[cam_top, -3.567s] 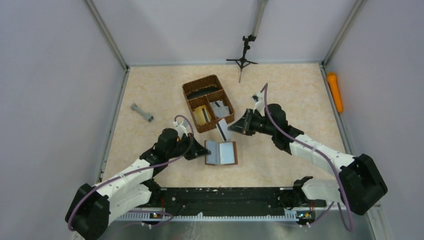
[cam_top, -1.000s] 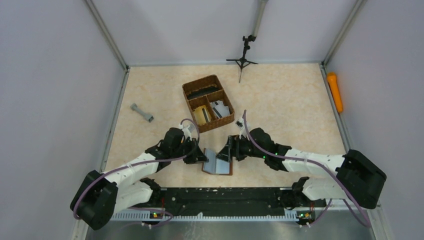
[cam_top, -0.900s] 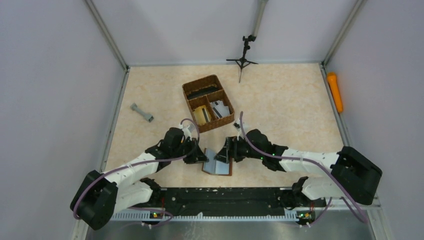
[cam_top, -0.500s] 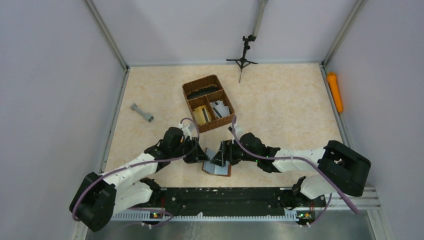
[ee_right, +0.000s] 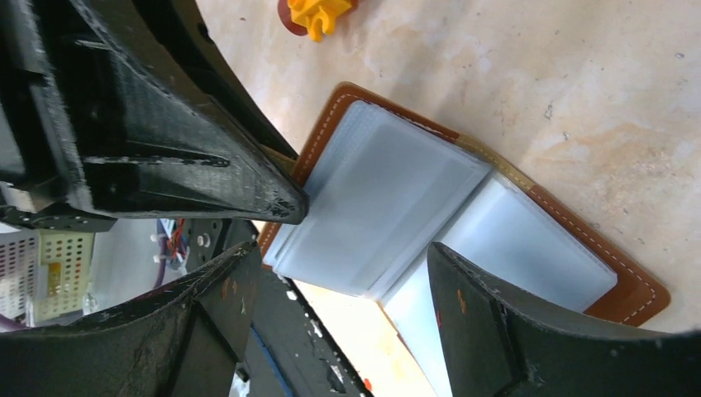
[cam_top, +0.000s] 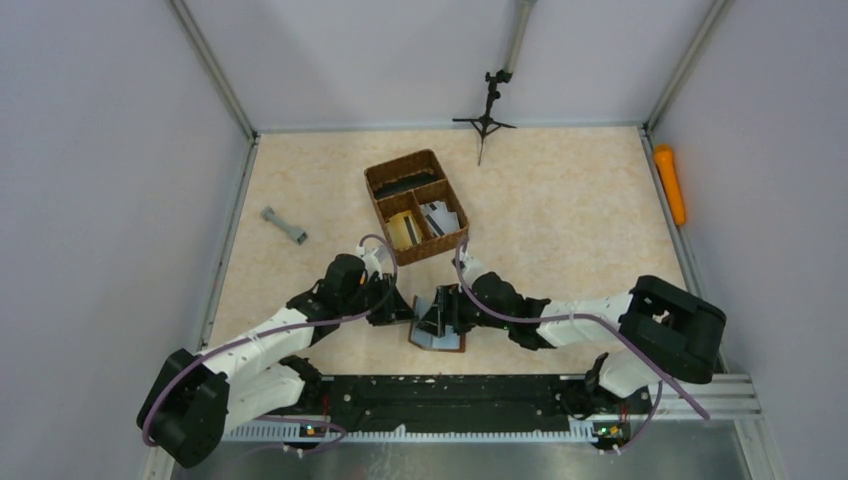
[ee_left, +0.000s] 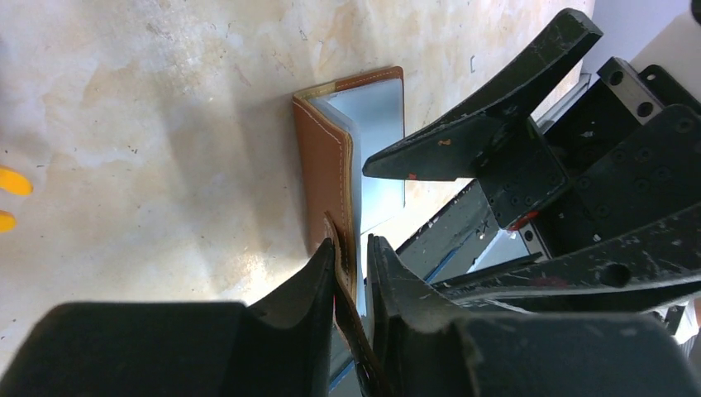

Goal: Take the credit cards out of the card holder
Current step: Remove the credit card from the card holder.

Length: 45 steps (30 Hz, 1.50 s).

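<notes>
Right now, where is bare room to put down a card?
Free: the wide stretch between the basket and the orange object at the right edge. Crowded: by the basket's near side, where the left gripper and right gripper meet at the card holder.

Smooth stitched leather card holder (ee_left: pixel 326 165), frosted plastic sleeves (ee_right: pixel 388 194), scuffed matt black jaws, marbled matt tabletop (ee_left: pixel 124 124)

My table (cam_top: pixel 580 200) holds a brown woven basket (cam_top: pixel 417 205), with a grey dumbbell-shaped piece (cam_top: pixel 284 226) left of it. A black tripod (cam_top: pixel 486 112) stands behind. An orange cylinder (cam_top: pixel 669 183) lies far right.
</notes>
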### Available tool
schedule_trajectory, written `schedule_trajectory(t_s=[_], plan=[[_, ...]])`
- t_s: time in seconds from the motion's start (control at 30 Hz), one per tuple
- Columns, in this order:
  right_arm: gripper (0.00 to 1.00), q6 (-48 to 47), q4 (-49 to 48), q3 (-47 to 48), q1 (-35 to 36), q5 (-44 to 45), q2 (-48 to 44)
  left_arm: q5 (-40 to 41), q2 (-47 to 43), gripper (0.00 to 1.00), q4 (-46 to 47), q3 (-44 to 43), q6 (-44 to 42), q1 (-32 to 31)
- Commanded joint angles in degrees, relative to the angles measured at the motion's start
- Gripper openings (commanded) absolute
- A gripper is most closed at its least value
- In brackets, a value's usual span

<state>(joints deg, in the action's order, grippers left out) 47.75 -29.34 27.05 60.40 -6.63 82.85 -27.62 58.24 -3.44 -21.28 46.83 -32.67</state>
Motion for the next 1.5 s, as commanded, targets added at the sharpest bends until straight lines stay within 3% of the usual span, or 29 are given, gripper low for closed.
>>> schedule_trajectory(t_s=[0.0, 0.33, 0.53, 0.6, 0.77, 0.83, 0.97, 1.27, 1.47], plan=[[0.73, 0.2, -2.4, 0.9, 1.3, 2.3, 1.2, -0.3, -0.2, 0.24, 2.2, 0.1, 0.5, 0.1], [0.69, 0.3, -3.3, 1.5, 2.3, 2.7, 5.3, -0.6, 0.7, 0.20, 3.0, 0.8, 0.6, 0.1], [0.61, 0.2, -2.0, 2.7, 2.4, 3.3, 7.5, -1.7, 2.4, 0.16, 5.6, 1.2, 1.0, 0.0], [0.54, 0.1, -1.5, 3.0, 2.3, 3.6, 7.9, -1.9, 2.7, 0.15, 6.1, 1.3, 1.1, 0.0], [0.27, 0.2, 1.0, 3.5, 2.4, 5.3, 7.8, -1.4, 2.7, 0.15, 5.8, 1.3, 0.9, 0.0], [0.24, 0.2, 3.0, 3.4, 2.4, 6.3, 6.6, -0.9, 2.7, 0.15, 5.4, 1.3, 0.7, 0.0], [0.27, -0.3, 6.7, 2.4, 2.4, 10.1, 2.7, 0.1, 2.4, 0.14, 4.7, 1.3, 0.4, 0.0], [0.56, -2.3, 20.0, 0.2, 2.3, 18.2, -6.2, 0.9, 1.7, 0.14, 3.7, 0.9, 0.2, 0.0], [0.61, -3.5, 26.9, 0.7, 2.4, 22.0, -13.5, 0.7, 1.8, 0.13, 3.8, 0.8, 0.2, 0.0]])
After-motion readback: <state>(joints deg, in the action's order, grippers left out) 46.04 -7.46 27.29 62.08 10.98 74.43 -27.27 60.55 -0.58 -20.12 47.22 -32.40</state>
